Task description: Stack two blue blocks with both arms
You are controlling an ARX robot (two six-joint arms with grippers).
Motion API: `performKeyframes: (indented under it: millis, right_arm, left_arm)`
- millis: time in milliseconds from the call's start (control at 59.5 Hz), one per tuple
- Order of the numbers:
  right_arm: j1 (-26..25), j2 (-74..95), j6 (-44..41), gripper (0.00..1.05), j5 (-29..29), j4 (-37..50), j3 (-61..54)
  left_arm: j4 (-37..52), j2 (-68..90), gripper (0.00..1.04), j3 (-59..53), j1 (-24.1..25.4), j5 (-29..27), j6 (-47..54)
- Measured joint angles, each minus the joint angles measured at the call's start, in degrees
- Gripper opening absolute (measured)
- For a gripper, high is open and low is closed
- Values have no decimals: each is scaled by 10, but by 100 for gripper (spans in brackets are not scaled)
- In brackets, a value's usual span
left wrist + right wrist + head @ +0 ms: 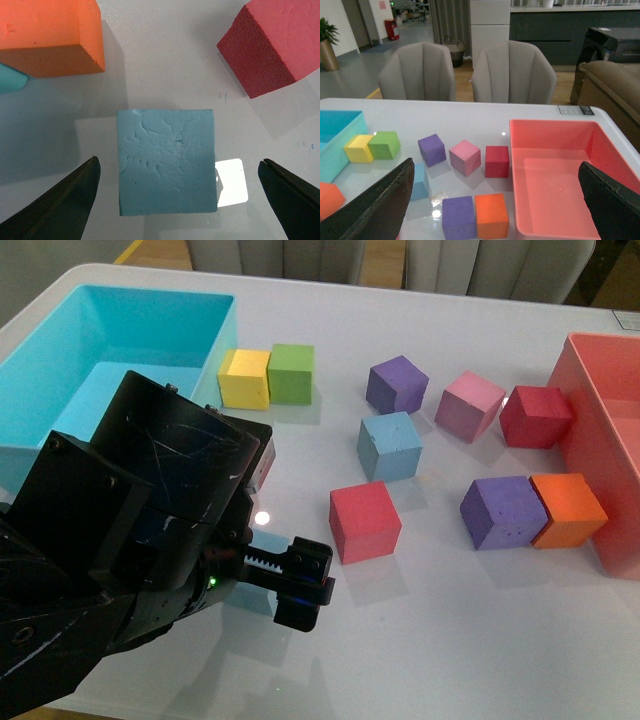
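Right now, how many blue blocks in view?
2 blue blocks: one mid-table behind the red cube; one between the open left fingers, mostly hidden by the arm in front view. More could hide behind that arm.

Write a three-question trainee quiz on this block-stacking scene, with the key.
1. True or false: the left gripper is shut on a blue block.
2. Multiple choice: the right gripper is A) open, holding nothing; B) shut on a purple cube; C) shut on an orange cube.
3. Fill in: in the front view, the yellow block stands side by side with the ___ block.

Key: 1 false, its fingers stand open either side of the block; 2 A; 3 green block.
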Motion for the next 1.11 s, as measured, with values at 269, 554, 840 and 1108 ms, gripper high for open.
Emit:
performKeyframes:
  millis: [269,554,840,1108]
  right_arm:
    - [0,0,0,96,0,0,0]
    - [0,0,0,96,0,0,0]
    - [0,0,0,96,0,0,0]
    - [0,0,0,96,0,0,0]
  left_arm:
    - [0,18,96,8,0,0,10]
    - [-2,36,96,17,0,-2,17]
    - [-7,64,96,41,2,-1,19]
    - [-9,84,96,53,2,1,19]
